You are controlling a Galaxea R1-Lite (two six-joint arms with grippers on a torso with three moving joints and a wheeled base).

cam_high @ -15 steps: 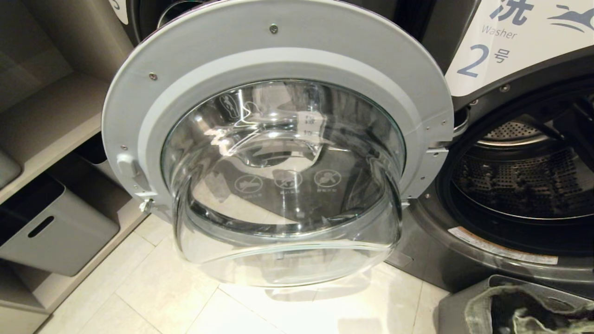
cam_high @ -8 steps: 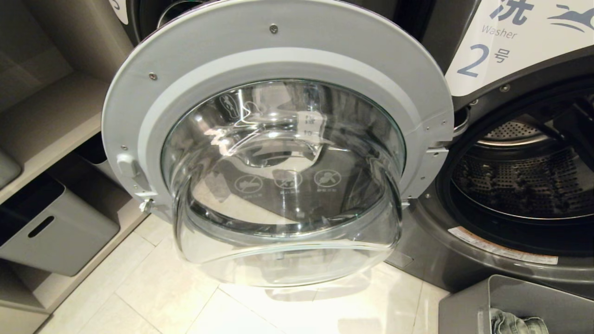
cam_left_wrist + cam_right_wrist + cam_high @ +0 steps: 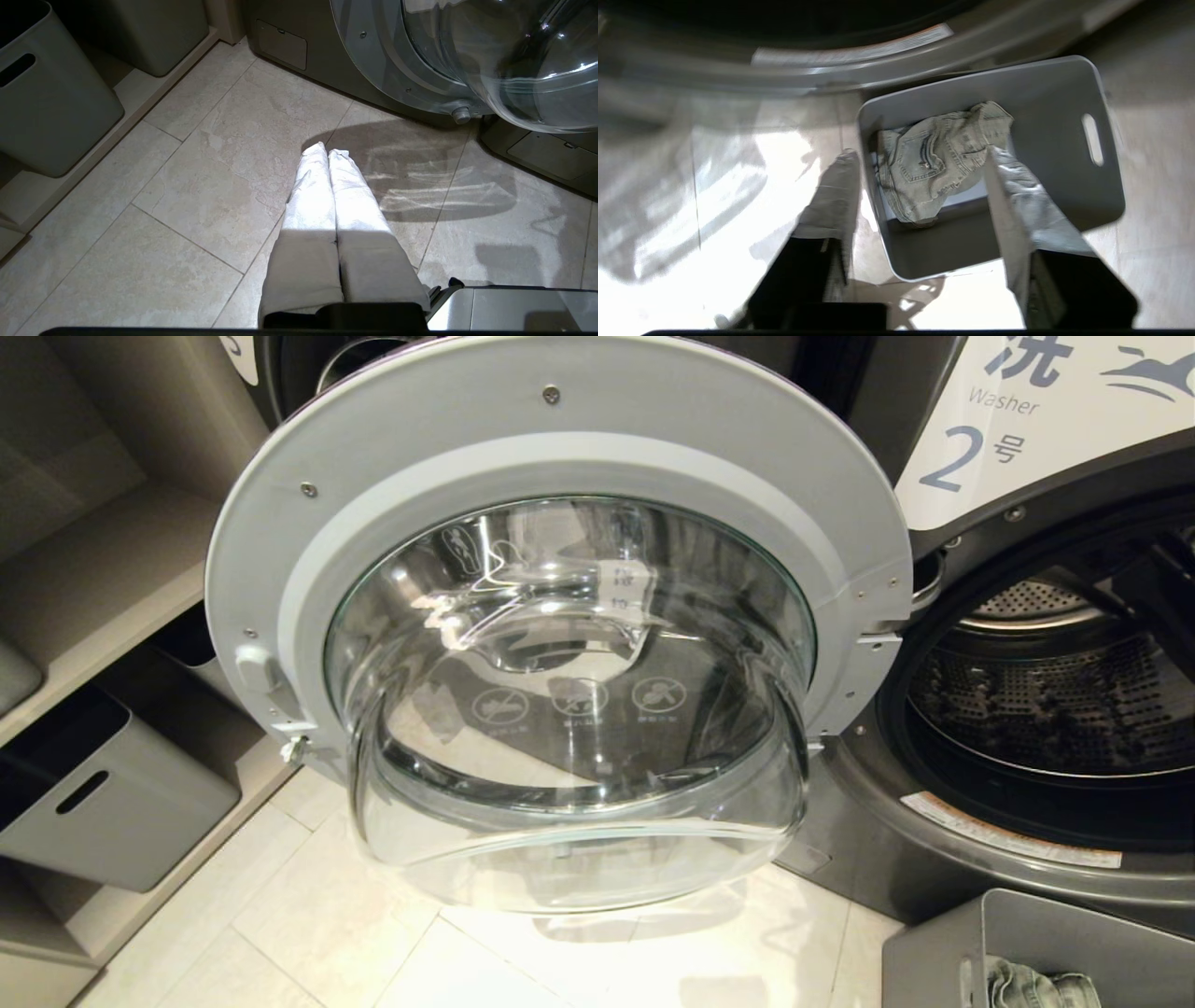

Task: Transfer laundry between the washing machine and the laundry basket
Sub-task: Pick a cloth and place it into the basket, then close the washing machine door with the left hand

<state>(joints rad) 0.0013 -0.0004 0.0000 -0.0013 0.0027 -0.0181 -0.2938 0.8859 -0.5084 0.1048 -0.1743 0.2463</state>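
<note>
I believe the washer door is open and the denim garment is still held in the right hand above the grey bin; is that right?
Not quite: the right wrist view shows the denim garment lying inside the grey bin, with the right hand open above it. The washer door is indeed open.

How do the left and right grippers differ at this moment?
The left gripper is shut, fingers pressed together; the right gripper is open, fingers spread. The left hangs over bare floor tile; the right is above the laundry basket holding the laundry. Neither grips anything.
</note>
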